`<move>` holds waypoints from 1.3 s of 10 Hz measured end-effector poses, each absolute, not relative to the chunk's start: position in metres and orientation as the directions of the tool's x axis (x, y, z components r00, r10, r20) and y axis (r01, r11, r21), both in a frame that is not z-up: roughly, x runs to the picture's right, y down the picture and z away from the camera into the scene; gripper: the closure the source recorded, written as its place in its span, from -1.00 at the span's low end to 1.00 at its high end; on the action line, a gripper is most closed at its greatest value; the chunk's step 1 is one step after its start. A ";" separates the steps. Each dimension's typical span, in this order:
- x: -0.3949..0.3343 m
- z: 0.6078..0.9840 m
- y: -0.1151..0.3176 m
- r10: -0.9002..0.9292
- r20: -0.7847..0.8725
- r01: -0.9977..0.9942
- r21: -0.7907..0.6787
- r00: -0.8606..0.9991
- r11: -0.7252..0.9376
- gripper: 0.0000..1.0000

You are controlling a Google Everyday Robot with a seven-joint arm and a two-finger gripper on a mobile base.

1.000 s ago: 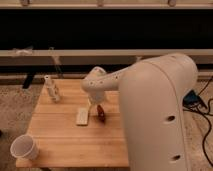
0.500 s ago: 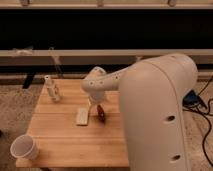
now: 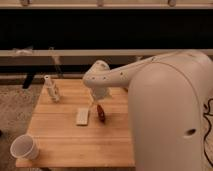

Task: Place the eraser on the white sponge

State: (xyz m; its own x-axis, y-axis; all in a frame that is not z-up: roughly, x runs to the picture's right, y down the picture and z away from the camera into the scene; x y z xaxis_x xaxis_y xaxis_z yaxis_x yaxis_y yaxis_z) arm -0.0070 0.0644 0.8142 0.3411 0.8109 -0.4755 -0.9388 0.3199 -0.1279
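The robot's broad white housing [image 3: 172, 117] fills the right side of the view, its rounded shell rising from the lower edge. From its upper part the single white arm [image 3: 127, 75] reaches out to the left, nearly level and sloping slightly down. It ends in a rounded joint [image 3: 99, 68], where it bends sharply downward into a short, thick wrist [image 3: 100, 91]. The gripper [image 3: 98, 104] hangs at the bottom of that wrist, pointing straight down near the middle of the view, well left of the housing.
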 end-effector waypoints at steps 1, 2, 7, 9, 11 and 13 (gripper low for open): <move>0.009 0.807 0.056 0.816 -0.476 -0.943 -0.121 0.329 0.310 -0.60; 0.021 0.802 0.050 0.820 -0.475 -0.947 -0.115 0.319 0.301 -0.60; 0.107 0.796 0.036 0.839 -0.499 -0.975 -0.080 0.218 0.205 -0.60; 0.136 0.797 0.042 0.839 -0.514 -0.984 -0.061 0.176 0.169 -0.60; 0.168 0.798 0.050 0.840 -0.528 -0.992 -0.034 0.123 0.124 -0.60; 0.187 0.804 0.059 0.837 -0.539 -0.995 -0.017 0.090 0.096 -0.60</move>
